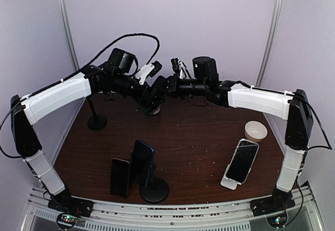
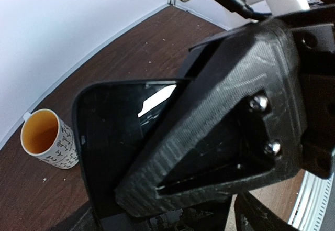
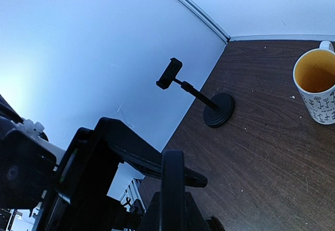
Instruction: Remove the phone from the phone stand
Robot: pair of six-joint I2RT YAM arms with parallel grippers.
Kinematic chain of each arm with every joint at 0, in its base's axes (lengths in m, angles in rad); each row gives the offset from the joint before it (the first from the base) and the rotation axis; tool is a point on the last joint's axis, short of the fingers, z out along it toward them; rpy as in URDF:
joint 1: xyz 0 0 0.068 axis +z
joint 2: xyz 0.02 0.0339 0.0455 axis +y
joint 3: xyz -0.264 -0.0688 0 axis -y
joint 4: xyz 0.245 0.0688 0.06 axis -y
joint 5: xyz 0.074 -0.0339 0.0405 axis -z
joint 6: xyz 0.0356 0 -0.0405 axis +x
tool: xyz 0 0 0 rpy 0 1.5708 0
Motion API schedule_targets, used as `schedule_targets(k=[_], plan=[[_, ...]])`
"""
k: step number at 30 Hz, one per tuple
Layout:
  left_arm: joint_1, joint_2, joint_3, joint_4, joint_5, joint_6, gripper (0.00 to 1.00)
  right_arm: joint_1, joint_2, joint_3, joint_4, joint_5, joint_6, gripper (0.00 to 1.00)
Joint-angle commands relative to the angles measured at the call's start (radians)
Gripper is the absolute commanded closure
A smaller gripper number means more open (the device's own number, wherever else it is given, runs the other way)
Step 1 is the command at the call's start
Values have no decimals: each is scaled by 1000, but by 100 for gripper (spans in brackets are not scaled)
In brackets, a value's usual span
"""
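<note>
A black phone (image 2: 104, 136) hangs in the air over the far middle of the table. In the right wrist view the phone (image 3: 172, 173) shows edge-on, and my right gripper (image 3: 172, 212) is shut on its lower end. My left gripper (image 1: 152, 96) meets the right gripper (image 1: 168, 84) there. One left finger (image 2: 209, 136) lies across the phone's dark face, with the other finger hidden behind it. The same left finger (image 3: 131, 152) shows as a black wedge beside the phone. A black phone stand (image 1: 97, 120) with a bare clamp (image 3: 169, 74) stands at the back left.
A patterned mug (image 2: 49, 139) with a yellow inside stands on the brown table below the grippers. Near the front, a black round-based stand (image 1: 153, 190) carries a blue phone (image 1: 142, 160), with a dark phone (image 1: 120, 177) beside it. At the right are a phone on a white stand (image 1: 242, 161) and a white round object (image 1: 256, 131).
</note>
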Motion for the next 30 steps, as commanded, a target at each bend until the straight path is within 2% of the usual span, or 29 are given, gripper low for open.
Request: schedule_targets(k=[1,4,7,10,14,17,19,23,26,30], plan=[[-16,38,58,-20,-36,-2,18,8,-7,3,56,1,0,100],[-25,52,76,-40,-50,11,17,7,-7,3,50,4,-4,100],[-38,60,85,-55,-57,26,12,8,-7,3,48,4,-4,100],[-40,63,91,-64,-78,22,14,9,-9,1,44,6,-11,100],[-40,59,93,-65,-93,18,28,9,-12,3,22,14,-26,100],[-41,56,91,-64,-124,8,45,8,-17,1,17,19,-35,97],[-39,50,82,-57,-177,-9,49,8,-20,-6,24,17,-41,91],[-29,22,45,-25,-193,-28,51,7,-34,-16,23,11,-58,76],[-12,-8,15,-9,-204,-40,53,3,-51,-27,9,9,-80,50],[30,-49,-35,20,-190,-69,55,-6,-83,-67,34,5,-88,28]])
